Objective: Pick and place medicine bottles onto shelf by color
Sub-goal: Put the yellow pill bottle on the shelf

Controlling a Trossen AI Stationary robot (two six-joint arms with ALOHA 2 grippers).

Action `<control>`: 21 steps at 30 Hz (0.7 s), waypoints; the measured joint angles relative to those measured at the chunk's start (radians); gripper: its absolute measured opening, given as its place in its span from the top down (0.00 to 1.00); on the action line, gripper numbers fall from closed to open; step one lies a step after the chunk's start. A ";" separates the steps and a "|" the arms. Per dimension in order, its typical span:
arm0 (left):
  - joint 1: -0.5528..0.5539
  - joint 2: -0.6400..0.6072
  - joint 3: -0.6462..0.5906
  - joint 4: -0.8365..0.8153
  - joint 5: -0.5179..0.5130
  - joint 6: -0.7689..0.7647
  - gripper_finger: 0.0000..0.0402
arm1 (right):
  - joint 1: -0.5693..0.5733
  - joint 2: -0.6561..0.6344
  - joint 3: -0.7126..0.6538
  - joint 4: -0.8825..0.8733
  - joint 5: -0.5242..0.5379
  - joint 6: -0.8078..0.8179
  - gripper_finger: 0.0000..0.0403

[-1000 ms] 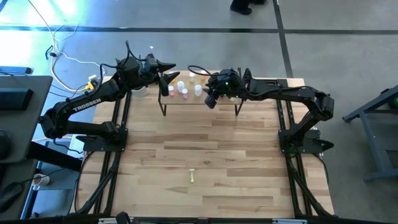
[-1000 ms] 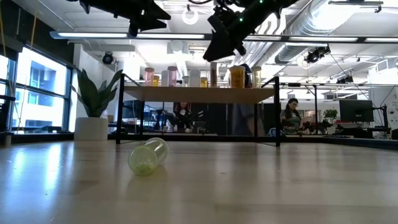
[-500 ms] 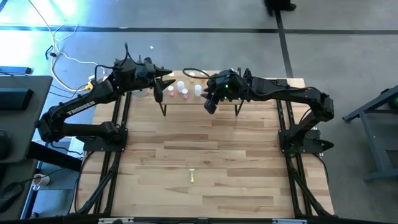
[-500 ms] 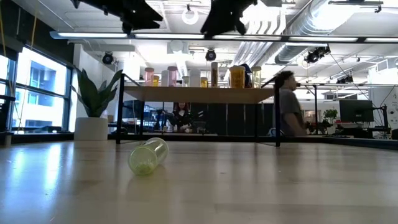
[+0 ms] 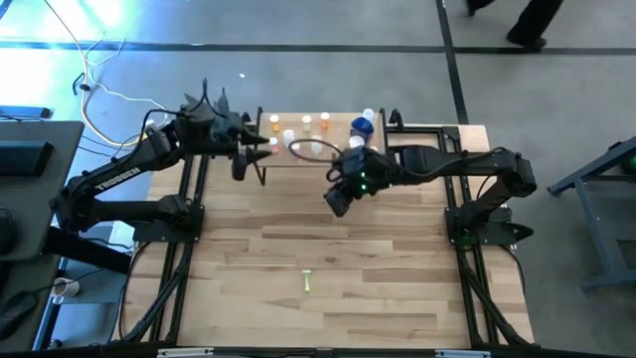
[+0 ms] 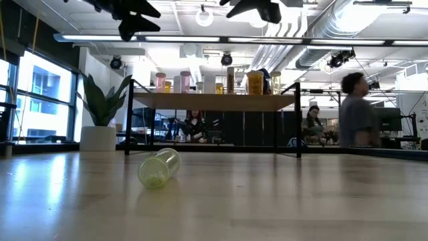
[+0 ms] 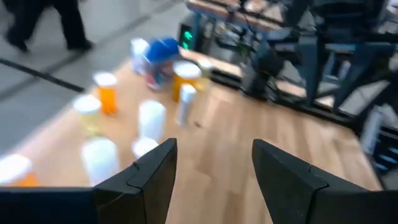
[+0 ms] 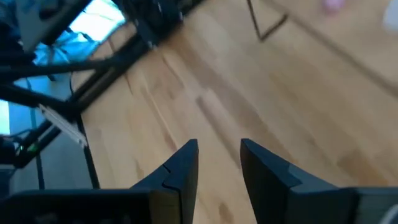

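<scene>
The shelf (image 5: 316,147) stands at the table's far edge, and several medicine bottles (image 5: 305,122) stand on it, among them a blue one (image 5: 363,125). In the low view the bottles (image 6: 227,81) line the shelf (image 6: 214,101). One yellow-green bottle (image 5: 308,282) lies on its side on the table, near the near edge (image 6: 159,167). My left gripper (image 5: 241,162) hovers open by the shelf's left end; its wrist view shows white, orange and blue bottles (image 7: 151,118) past the gripper (image 7: 214,177). My right gripper (image 5: 336,202) hangs open over bare table just in front of the shelf (image 8: 219,167).
A potted plant (image 6: 100,110) stands left of the shelf. A loop of cable (image 5: 313,149) lies over the shelf. Wide bare tabletop (image 5: 328,239) stretches between the shelf and the lying bottle. A person (image 6: 356,110) walks in the room behind.
My right gripper has drawn back from over the shelf toward the table's near edge and now hangs over bare wood. My left gripper has moved off the shelf's left end, toward the left and near side. The bottles have stayed where they were.
</scene>
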 joint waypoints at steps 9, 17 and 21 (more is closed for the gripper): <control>-0.201 0.000 0.000 -0.150 -0.001 -0.101 0.50 | 0.139 0.015 0.000 -0.062 0.031 0.114 0.68; -0.388 0.001 0.000 -0.317 -0.106 -0.224 0.50 | 0.254 0.072 -0.001 0.049 0.059 0.320 0.58; -0.471 0.001 0.000 -0.452 -0.178 -0.293 0.50 | 0.287 0.121 -0.001 0.214 0.023 0.308 0.57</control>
